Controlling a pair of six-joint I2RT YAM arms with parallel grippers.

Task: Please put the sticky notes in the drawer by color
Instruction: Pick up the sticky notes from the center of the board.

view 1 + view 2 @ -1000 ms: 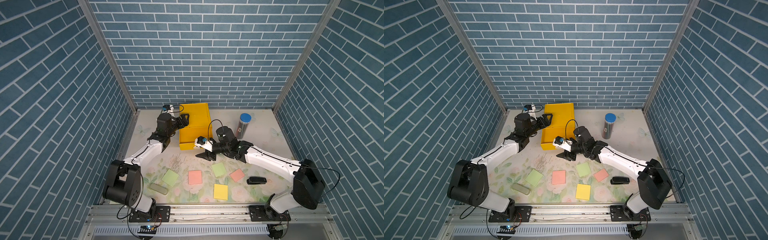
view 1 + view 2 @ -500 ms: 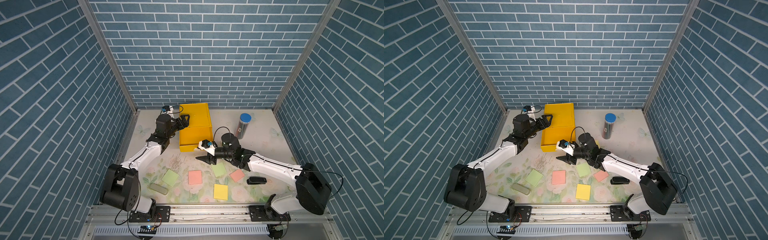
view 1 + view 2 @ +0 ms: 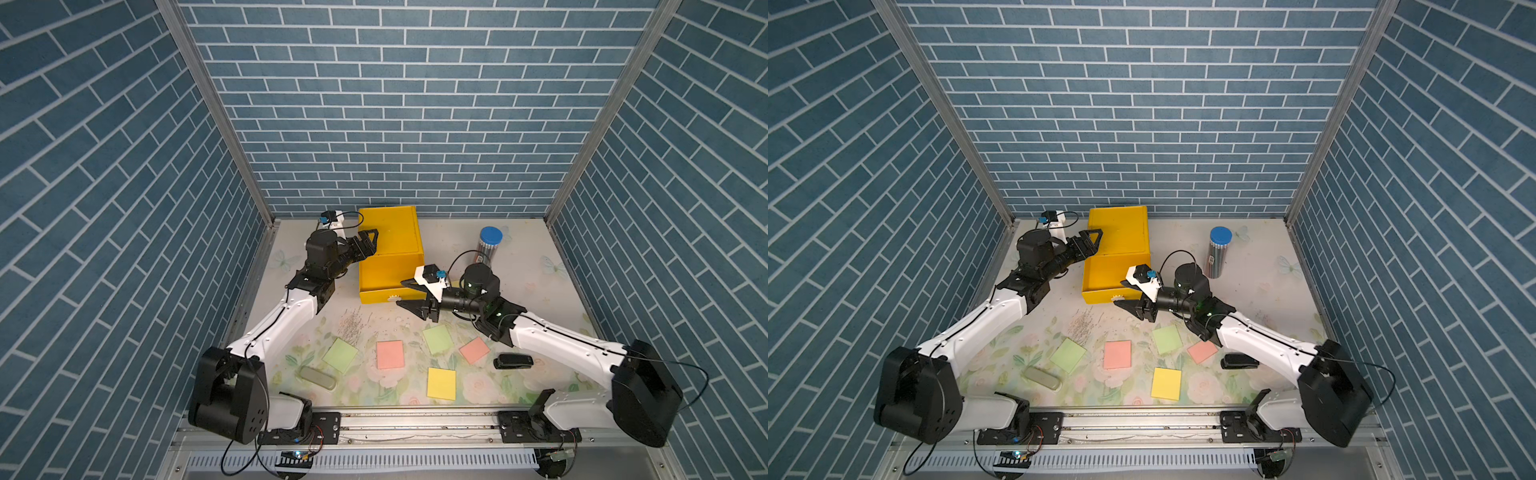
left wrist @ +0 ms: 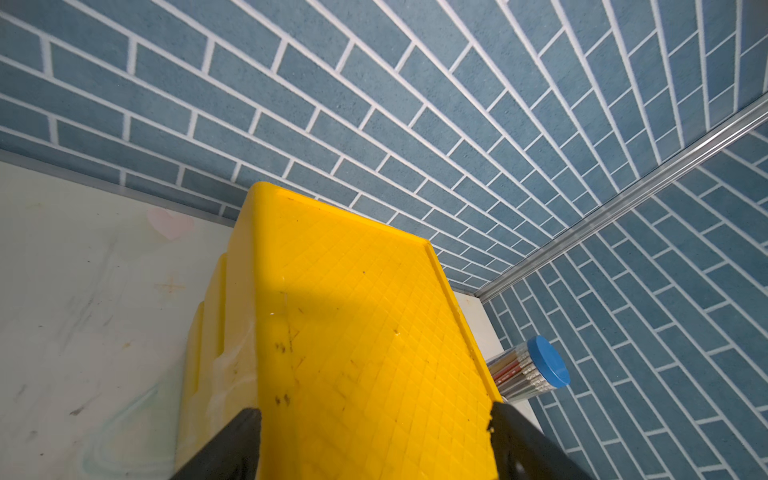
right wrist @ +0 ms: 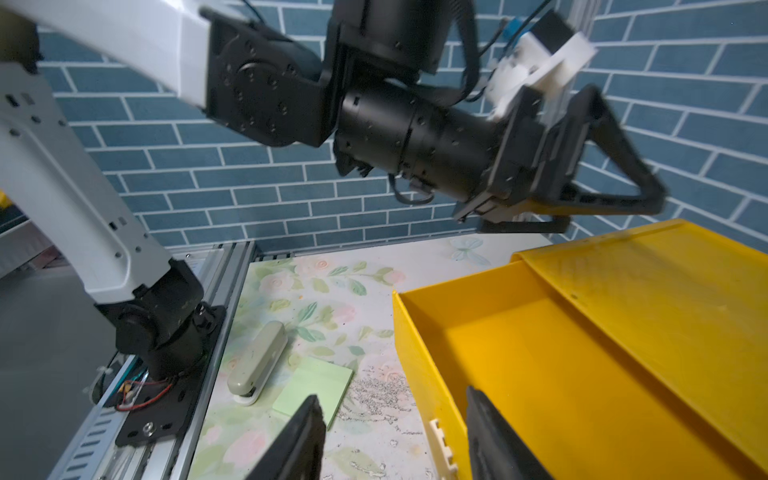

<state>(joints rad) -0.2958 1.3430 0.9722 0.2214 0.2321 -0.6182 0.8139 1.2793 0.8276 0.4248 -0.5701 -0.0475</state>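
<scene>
jaws of the right gripper point(image 3: 400, 293) stand spread, pinching nothing, tips just at the small white tab handle point(image 3: 392, 297) of the pulled-out top drawer point(image 3: 374, 297). in the right wrist view the tab sits between the two black fingers point(image 5: 305, 432), with a wide gap on one side. jaws of the left gripper point(image 3: 371, 241) are spread wide at the 9 o'clock edge of the bright yellow plastic cabinet point(image 3: 390, 228). its gridded top fills the gap between them in the left wrist view, and whether they press on it i cannot tell.

read the flowered surface point(image 3: 532, 299) as a clock, 6 o'clock at the rail, 12 at the back wall. nearest the rail, a yellow square sticky note point(image 3: 441, 383) lies flat about 6 o'clock, a grey-green oblong case point(image 3: 318, 377) toward 7, a small black clip-like thing point(image 3: 513, 361) toward 4. one rank farther, from 8 round to 4, lie a light green sticky note point(image 3: 340, 354), a salmon pink sticky note point(image 3: 390, 354), a second light green sticky note point(image 3: 437, 338) and a second salmon pink sticky note point(image 3: 474, 350), the last just beside the right forearm. all four lie flat and apart from each other. a patch of fine grey specks point(image 3: 353, 324) lies between the first green note and the cabinet. the cabinet sits about 12 o'clock by the back wall, its drawer opening toward 6. a clear tube point(image 3: 489, 249) with a blue cap stands at 1 o'clock, apart from the cabinet.
</scene>
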